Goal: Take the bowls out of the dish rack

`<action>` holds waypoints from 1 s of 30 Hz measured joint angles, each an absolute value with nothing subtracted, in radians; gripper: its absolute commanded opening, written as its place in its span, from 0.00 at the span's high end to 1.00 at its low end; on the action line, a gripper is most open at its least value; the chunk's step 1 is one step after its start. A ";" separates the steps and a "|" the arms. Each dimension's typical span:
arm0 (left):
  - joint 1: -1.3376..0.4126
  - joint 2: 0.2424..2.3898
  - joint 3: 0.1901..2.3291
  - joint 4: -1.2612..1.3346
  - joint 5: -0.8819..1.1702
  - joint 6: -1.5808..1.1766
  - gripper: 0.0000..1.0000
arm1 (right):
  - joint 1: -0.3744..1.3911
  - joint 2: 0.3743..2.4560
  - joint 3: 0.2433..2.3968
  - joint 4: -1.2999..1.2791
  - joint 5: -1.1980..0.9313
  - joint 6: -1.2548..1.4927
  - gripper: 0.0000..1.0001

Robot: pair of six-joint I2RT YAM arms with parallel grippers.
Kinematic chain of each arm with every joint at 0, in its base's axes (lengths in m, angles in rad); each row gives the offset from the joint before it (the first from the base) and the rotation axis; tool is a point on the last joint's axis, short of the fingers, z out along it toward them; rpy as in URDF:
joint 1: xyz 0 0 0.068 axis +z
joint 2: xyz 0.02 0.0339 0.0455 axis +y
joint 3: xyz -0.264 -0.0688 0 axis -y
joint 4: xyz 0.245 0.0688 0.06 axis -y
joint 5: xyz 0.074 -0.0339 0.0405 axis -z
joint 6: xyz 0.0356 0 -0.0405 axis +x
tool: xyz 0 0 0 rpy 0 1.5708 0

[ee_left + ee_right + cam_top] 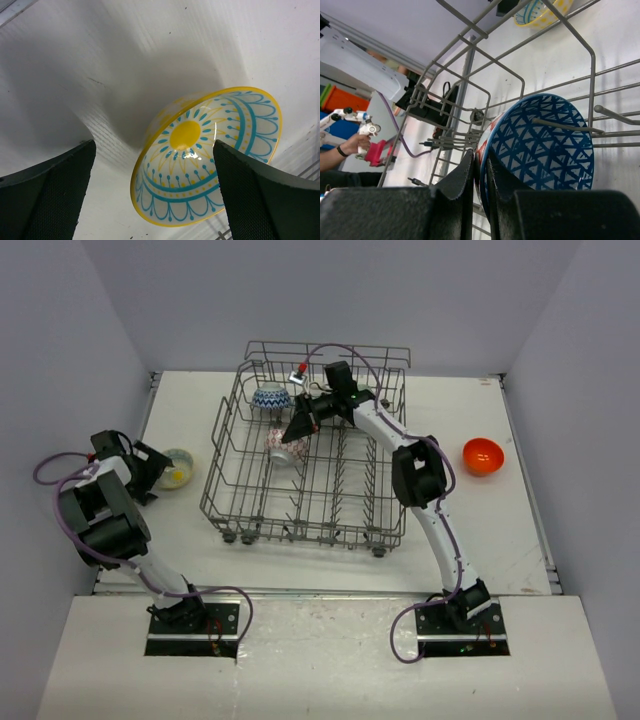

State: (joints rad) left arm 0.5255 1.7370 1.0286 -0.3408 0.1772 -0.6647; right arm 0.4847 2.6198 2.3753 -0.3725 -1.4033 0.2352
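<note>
Your right gripper (481,159) pinches the red-patterned bowl (540,145) by its rim, and rack tines (565,125) cross it. Your left gripper (154,145) gapes wide, facing the yellow bowl (240,120).

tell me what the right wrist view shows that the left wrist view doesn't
Only right wrist: the right gripper pinching the rim of a blue-triangle bowl inside the dish rack. Only left wrist: the left gripper open either side of the yellow bowl, its sunburst inside plain to see. Both: that yellow bowl on the white table.
</note>
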 measured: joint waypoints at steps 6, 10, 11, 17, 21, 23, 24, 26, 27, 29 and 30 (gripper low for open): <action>0.525 1.714 1.029 -0.383 0.173 -0.662 0.04 | 0.484 2.615 2.320 -0.169 -1.414 0.454 1.00; 0.525 1.672 1.029 -0.399 0.159 -0.661 0.06 | 0.487 2.613 2.280 0.020 -1.417 0.653 1.00; 0.525 1.662 1.029 -0.402 0.156 -0.661 0.07 | 0.489 2.613 2.279 0.068 -1.412 0.706 1.00; 0.526 1.604 1.029 -0.419 0.150 -0.662 0.09 | 0.490 2.608 2.277 0.319 -1.444 0.981 1.00; 0.526 1.575 1.029 -0.442 0.140 -0.660 0.10 | 0.491 2.563 2.277 0.412 -1.484 1.067 1.00; 0.527 1.567 1.037 -0.456 0.136 -0.659 0.10 | 0.498 2.537 2.277 0.451 -1.488 1.088 1.00; 0.527 1.563 1.041 -0.461 0.136 -0.658 0.10 | 0.500 2.527 2.277 0.470 -1.482 1.090 1.00; 0.528 1.552 1.051 -0.474 0.137 -0.657 0.10 | 0.504 2.506 2.271 0.494 -1.488 1.106 1.00; 0.528 1.544 1.056 -0.481 0.137 -0.657 0.10 | 0.505 2.498 2.265 0.505 -1.487 1.111 1.00; 0.528 1.524 1.069 -0.495 0.141 -0.657 0.10 | 0.505 2.483 2.252 0.526 -1.488 1.126 1.00; 0.527 1.514 1.078 -0.504 0.145 -0.658 0.10 | 0.505 2.480 2.248 0.532 -1.489 1.132 1.00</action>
State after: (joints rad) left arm 0.5274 1.5135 1.0779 -0.5037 0.1448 -0.6579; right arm 0.5045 2.4802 2.2478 0.5316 -1.4887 1.1316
